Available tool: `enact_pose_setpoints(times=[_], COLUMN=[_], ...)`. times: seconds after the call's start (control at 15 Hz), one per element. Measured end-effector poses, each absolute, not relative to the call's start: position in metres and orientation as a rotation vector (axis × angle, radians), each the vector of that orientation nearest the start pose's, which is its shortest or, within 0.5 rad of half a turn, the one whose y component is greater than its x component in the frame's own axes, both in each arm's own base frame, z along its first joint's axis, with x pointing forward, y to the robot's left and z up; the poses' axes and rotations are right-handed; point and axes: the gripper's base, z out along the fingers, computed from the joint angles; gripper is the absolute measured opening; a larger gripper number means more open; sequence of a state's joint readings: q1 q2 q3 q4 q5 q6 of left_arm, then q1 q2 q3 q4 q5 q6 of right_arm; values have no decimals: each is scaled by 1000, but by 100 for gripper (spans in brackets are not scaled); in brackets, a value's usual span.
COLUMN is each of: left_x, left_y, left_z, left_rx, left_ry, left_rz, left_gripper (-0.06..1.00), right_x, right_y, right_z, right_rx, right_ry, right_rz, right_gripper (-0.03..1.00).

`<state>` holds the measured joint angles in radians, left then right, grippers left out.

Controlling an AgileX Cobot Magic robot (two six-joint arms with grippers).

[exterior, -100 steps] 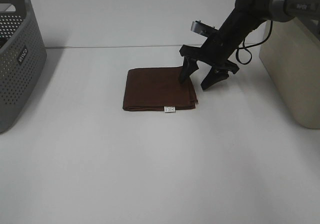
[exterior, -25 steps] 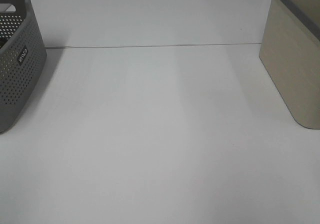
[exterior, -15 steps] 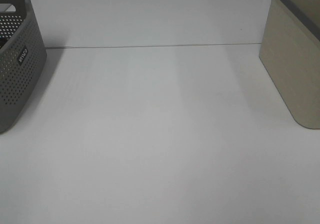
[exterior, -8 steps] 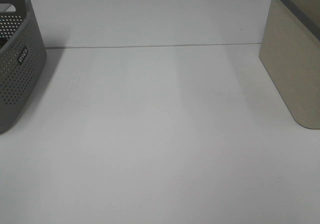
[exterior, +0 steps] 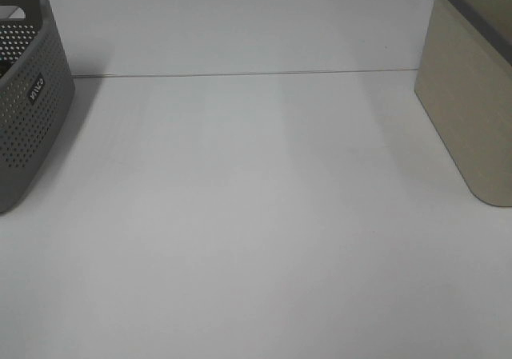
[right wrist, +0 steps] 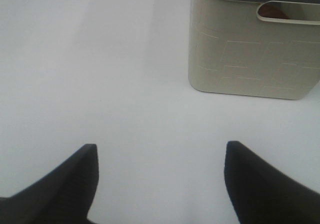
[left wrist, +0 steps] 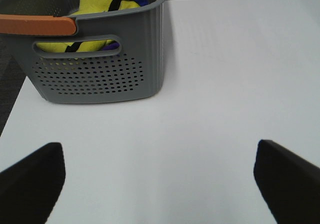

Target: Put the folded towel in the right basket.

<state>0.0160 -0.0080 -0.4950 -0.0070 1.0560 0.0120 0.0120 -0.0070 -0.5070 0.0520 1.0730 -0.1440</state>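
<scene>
The beige right basket (exterior: 474, 95) stands at the table's right edge; it also shows in the right wrist view (right wrist: 252, 44). A sliver of brown towel (right wrist: 274, 9) shows through its handle slot; the rest of the towel is hidden inside. No towel lies on the table. My right gripper (right wrist: 160, 179) is open and empty, some way back from the basket, above bare table. My left gripper (left wrist: 160, 176) is open and empty, in front of the grey left basket (left wrist: 95, 59). Neither arm appears in the exterior high view.
The grey perforated left basket (exterior: 24, 95) stands at the table's left edge and holds yellow and blue cloth (left wrist: 102, 4). An orange handle (left wrist: 37, 24) lies across its rim. The white table (exterior: 256, 215) stretches between the two baskets.
Since 6.7 s ago the brown towel has left the table middle and the right arm has left the exterior view. Nothing has moved in the last 1.7 s.
</scene>
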Motion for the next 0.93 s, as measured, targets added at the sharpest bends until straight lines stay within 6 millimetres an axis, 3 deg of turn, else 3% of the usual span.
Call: enact_pose_setpoints(times=[0.93], left_x=[-5], left_y=[-1], left_z=[276], left_rx=[-4], left_ry=[2037], left_rz=[9], left_gripper=[97], right_x=[-7], right_y=[4], right_z=[278], right_rx=[-162], right_ry=[2035], right_rz=[-20], right_gripper=[68])
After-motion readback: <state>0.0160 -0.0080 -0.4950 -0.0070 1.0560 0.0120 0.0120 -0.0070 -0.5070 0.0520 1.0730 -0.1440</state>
